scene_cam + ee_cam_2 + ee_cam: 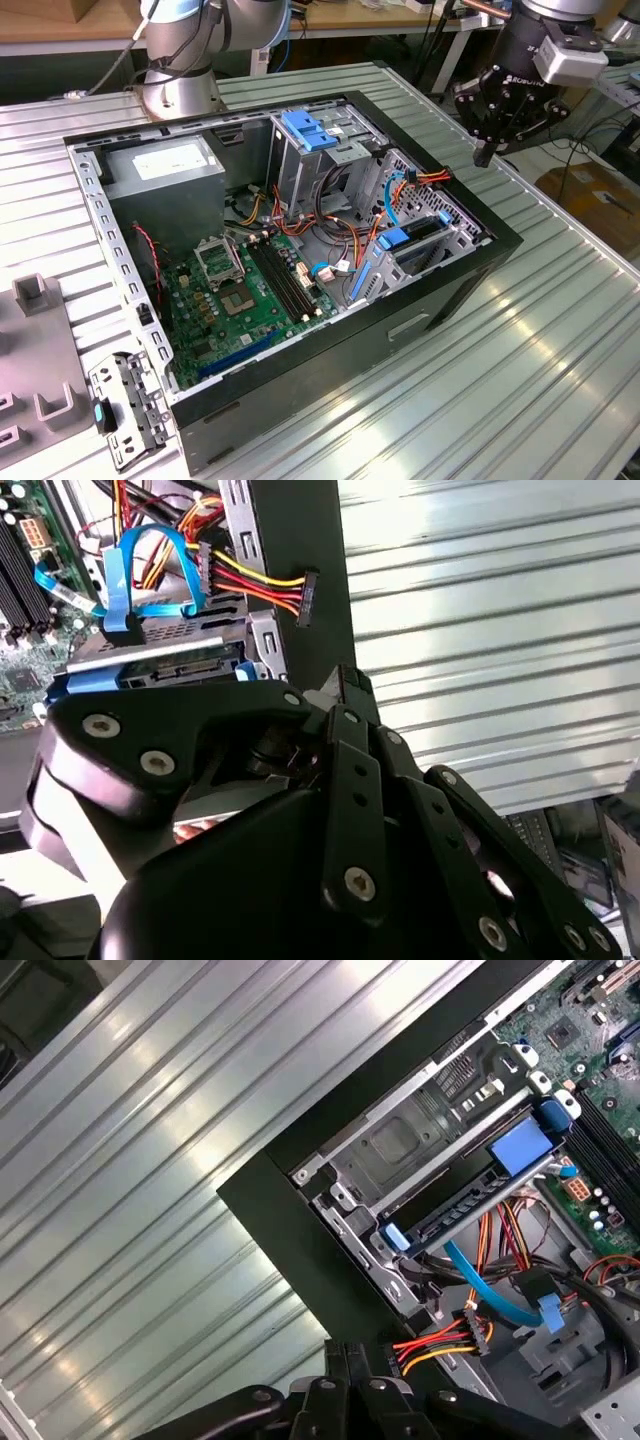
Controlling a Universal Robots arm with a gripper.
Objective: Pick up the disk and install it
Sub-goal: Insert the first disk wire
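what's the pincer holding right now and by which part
Nothing. The pincer hangs shut and empty above the table beside the computer case; the disk sits in a bay inside the case.

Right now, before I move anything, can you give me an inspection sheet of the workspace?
Surface: ribbed metal table carrying an open computer case.
Job's things: disk sits in the corner drive cage, in its blue carrier.
Clutter: grey bracket with a blue tab on the table, at the exterior view's left.
Tool: shut, holding nothing, raised over the case's rim near the disk.
Cables: blue data cable loops over the disk; red-yellow power lead beside it.
Surroundings: arm's base on the table; benches behind.
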